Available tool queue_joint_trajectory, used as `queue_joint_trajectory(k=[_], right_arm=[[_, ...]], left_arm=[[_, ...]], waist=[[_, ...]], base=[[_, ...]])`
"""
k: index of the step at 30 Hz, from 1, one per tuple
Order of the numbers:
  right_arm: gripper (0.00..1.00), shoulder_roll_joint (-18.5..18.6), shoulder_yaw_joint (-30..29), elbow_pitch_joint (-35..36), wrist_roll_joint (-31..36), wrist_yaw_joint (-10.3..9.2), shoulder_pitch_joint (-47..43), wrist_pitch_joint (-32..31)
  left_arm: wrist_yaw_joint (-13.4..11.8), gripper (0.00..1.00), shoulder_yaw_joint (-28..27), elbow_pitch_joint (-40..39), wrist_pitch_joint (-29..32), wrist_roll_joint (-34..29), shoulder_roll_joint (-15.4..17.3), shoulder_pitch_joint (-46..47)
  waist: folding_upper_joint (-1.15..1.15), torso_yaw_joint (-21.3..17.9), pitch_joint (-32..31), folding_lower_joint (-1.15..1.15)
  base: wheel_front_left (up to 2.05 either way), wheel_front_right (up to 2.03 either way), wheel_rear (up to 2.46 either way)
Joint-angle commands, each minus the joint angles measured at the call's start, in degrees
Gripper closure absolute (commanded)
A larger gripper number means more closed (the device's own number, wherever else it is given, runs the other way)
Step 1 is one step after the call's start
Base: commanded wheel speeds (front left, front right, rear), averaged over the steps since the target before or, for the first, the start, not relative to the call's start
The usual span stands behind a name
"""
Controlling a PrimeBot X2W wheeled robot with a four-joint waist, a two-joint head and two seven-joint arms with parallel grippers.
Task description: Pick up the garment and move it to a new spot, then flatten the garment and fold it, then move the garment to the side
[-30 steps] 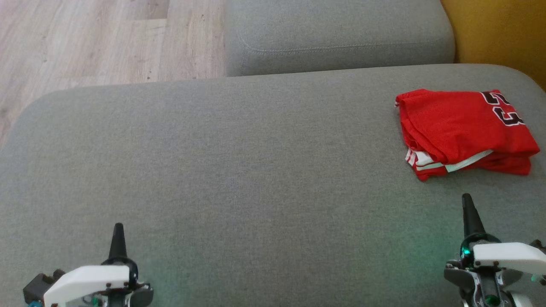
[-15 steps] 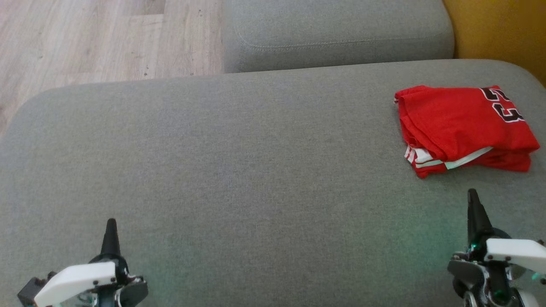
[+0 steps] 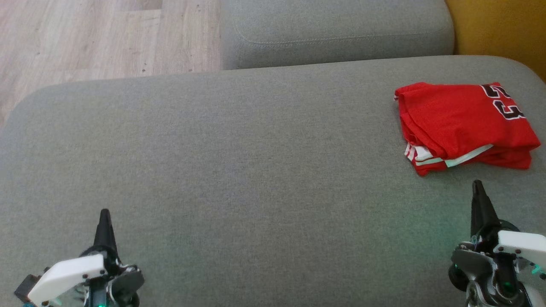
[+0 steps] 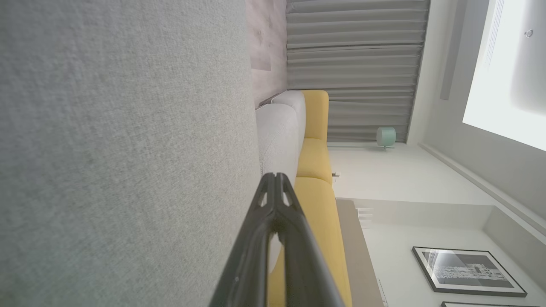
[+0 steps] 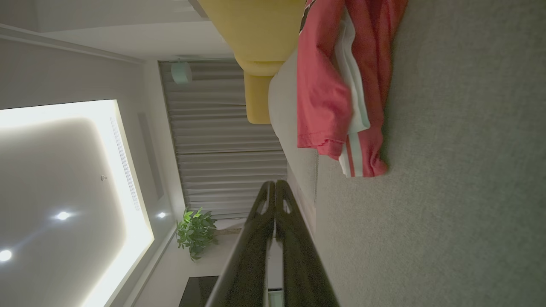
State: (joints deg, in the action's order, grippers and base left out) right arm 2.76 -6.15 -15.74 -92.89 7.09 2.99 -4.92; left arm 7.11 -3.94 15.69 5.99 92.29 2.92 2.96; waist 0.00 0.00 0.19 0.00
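Note:
The garment [image 3: 465, 125] is a red jersey with white trim and a black number, folded into a stack at the right side of the grey sofa seat [image 3: 239, 170]. In the right wrist view the garment [image 5: 337, 89] lies just beyond the fingertips. My right gripper [image 3: 477, 184] is shut and empty, a short way in front of the jersey's near edge. At the lower left my left gripper [image 3: 103, 213] is shut too, holding nothing, far from the jersey. In each wrist view the fingers meet at the tips: left gripper [image 4: 276, 175], right gripper [image 5: 275, 183].
A second grey cushion [image 3: 337, 32] lies behind the seat, wooden floor [image 3: 85, 38] at the far left and a yellow sofa part [image 3: 499, 30] at the far right. The seat's edge curves down at the left.
The head camera has shifted slightly, so the whole picture slid. Both grippers have moved a little forward and outward, still shut. The jersey lies as before.

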Motion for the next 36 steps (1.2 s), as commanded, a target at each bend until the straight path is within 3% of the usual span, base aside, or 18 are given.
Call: queue_joint_trajectory(k=[1,36], right_arm=[[1.00,1.11,0.99,1.79,-0.41,0.40,3.07,-0.48],[1.00,0.75,0.48,1.76,0.02,0.40,3.12,-0.89]], left_arm=[[0.37,1.00,-2.18,-1.64,0.17,0.20,0.28,3.20],[0.37,1.00,-2.37,-1.64,0.32,0.05,0.15,3.22]], waist=[[0.00,0.00,-0.01,0.00],[0.00,0.00,-0.01,0.00]], base=[[0.00,0.00,0.00],[0.00,0.00,0.00]])
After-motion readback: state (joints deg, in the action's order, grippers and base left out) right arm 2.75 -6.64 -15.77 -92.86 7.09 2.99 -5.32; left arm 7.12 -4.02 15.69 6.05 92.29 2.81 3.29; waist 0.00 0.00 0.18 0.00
